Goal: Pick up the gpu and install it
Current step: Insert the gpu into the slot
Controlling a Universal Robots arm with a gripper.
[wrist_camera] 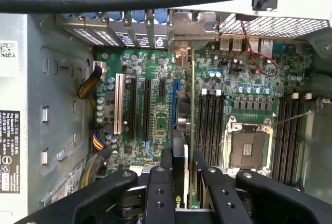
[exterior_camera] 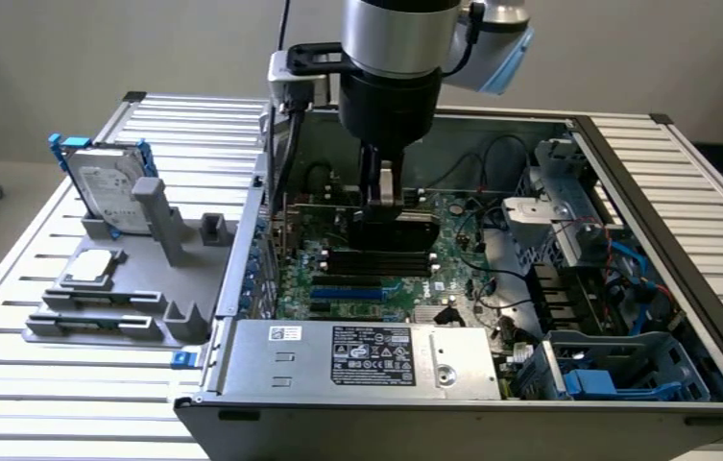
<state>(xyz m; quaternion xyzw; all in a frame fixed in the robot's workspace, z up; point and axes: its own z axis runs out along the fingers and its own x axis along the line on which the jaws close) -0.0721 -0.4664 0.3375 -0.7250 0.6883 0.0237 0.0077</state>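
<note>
One gripper, two fingers, clamped on the top edge of the one gpu. The gpu stands on edge inside the open computer case, low over the green motherboard, and I cannot tell whether its bottom edge sits in a slot. Its long axis runs across the case, towards the exterior view's left. One silver end bracket is at the slotted rear wall of the case, and the other end is under the gripper. The black cover faces the near side in the exterior view. In the wrist view the card shows edge-on, just beside one blue slot, with one white slot further off. One bare CPU socket lies on the card's other side, well apart. One power supply with a label fills the case's near edge. Outside the case, at the exterior view's left, one grey fixture stands on the slatted table, holding one hard drive upright at its far end.
</note>
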